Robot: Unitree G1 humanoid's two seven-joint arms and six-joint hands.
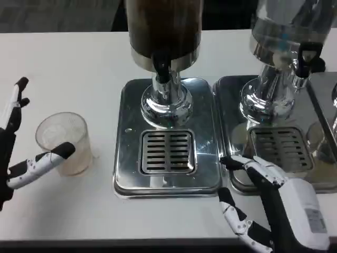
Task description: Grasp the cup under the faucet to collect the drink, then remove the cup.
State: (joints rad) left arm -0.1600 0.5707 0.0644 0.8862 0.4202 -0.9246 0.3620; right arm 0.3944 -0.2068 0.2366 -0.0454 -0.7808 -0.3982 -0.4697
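Left hand (21,153) has its fingers spread wide, one fingertip (66,150) in front of the cup (63,142) but not touching it yet, not really gripping it, so it's loose. The cup's a clear plastic one standing upright on the white table (63,58), left of the steel drip tray (168,142) and well off from the faucet (162,68) of the dark drink dispenser (164,31). Right hand (268,200) is spread too, holding nothing, fingertips by the tray's front right corner. A second dispenser (287,37) stands on the right.
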